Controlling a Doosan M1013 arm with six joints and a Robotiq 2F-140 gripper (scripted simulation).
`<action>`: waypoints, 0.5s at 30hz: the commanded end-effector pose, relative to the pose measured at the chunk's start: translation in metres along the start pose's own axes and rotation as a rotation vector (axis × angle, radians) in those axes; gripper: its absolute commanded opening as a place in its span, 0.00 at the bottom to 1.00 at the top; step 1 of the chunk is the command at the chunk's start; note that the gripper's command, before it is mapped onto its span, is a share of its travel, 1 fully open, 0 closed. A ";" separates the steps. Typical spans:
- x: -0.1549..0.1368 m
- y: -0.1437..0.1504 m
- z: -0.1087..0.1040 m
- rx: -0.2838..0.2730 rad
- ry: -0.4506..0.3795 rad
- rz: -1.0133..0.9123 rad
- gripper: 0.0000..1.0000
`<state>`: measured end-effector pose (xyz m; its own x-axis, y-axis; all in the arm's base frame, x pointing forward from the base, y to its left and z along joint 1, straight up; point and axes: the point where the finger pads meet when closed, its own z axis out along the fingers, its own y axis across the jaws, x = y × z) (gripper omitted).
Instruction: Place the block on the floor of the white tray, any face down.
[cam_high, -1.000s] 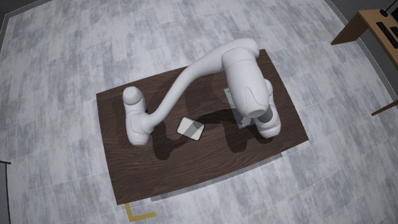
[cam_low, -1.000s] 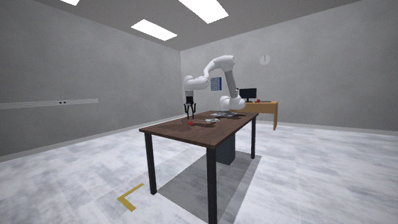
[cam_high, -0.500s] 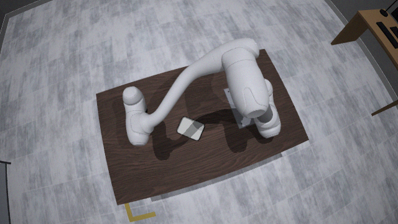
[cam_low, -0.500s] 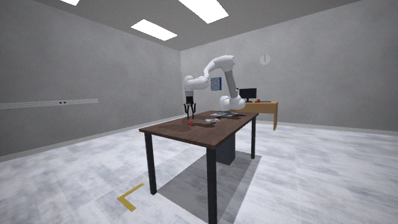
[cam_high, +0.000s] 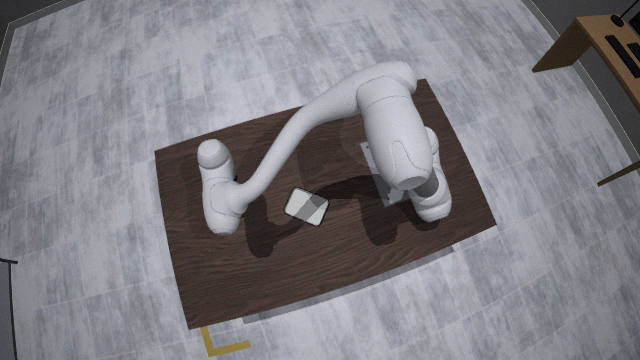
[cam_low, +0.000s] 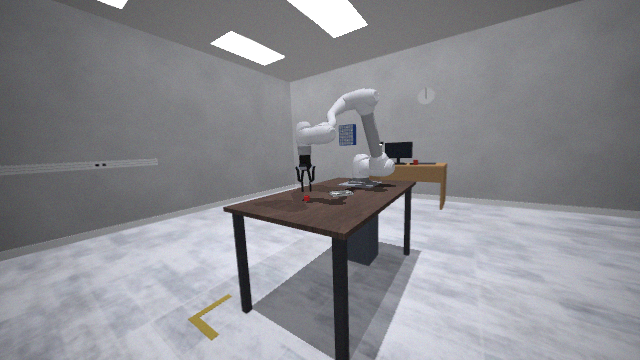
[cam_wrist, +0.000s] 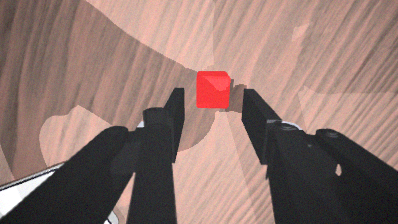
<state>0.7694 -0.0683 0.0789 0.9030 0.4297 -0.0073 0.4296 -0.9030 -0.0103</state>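
Toward the left short edge of the dark wood-grain table (cam_high: 280, 280), my black two-finger tool (cam_low: 305, 186) hangs point-down above the small red cube-shaped block (cam_low: 306, 198), which sits on the table surface. From the wrist camera I see the block (cam_wrist: 213, 89) beyond the fingertips, roughly centred on the gap but not yet between the pads; the tool is partly closed, narrowed to a gap a little wider than the block, and it holds nothing.

I judge the block to be rigid and light, with flat, smooth faces that give the pads good parallel seats. Its glossy finish suggests it could slip if I pinch near an edge, so I would take it across two opposite side faces, low enough that the pads cover most of each face. It looks slightly turned relative to the fingers, so a small wrist twist may be needed before descending.

Further right, near the middle of the table, lies the white rounded-corner shallow tray (cam_high: 306, 206), well apart from the block. The white arm's base (cam_high: 430, 200) stands toward the right short edge.
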 end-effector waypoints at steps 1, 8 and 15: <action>0.000 0.000 -0.001 -0.001 0.002 0.001 0.39; 0.000 0.000 0.005 -0.004 0.003 0.001 0.39; 0.001 0.000 0.016 -0.004 0.003 0.001 0.39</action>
<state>0.7694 -0.0684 0.0649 0.9032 0.4292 -0.0062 0.4292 -0.9032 -0.0067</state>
